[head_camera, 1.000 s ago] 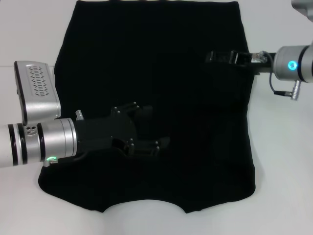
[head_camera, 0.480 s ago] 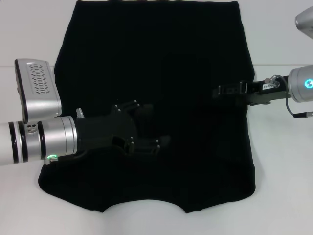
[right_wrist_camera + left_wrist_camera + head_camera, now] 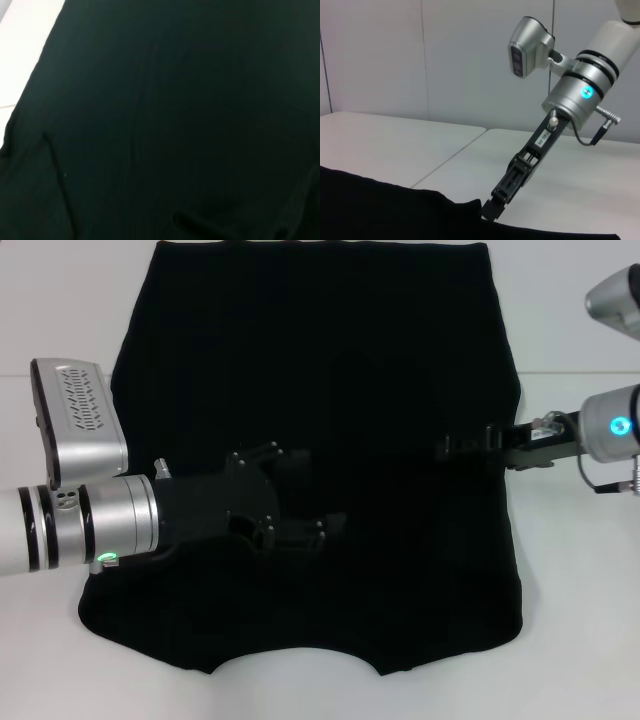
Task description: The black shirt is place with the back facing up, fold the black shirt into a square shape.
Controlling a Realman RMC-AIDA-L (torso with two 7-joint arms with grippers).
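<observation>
The black shirt (image 3: 330, 350) lies flat on the white table (image 3: 585, 600), plain side up, with its neckline at the near edge. My left gripper (image 3: 312, 498) hovers open over the shirt's near left part and holds nothing. My right gripper (image 3: 447, 448) reaches in from the right, just inside the shirt's right edge at mid height. In the left wrist view the right gripper (image 3: 490, 212) has its tip down at the shirt (image 3: 380, 210), where the cloth rises in a small bump. The right wrist view shows mostly the shirt (image 3: 160, 120) up close.
Bare white table runs around the shirt on the left (image 3: 50, 300), the right and the near edge. A seam line crosses the table (image 3: 575, 374) at the right. A grey wall (image 3: 445, 60) stands behind the table.
My right gripper has moved nearer along the shirt's right edge and come down toward the cloth. My left gripper has hardly moved.
</observation>
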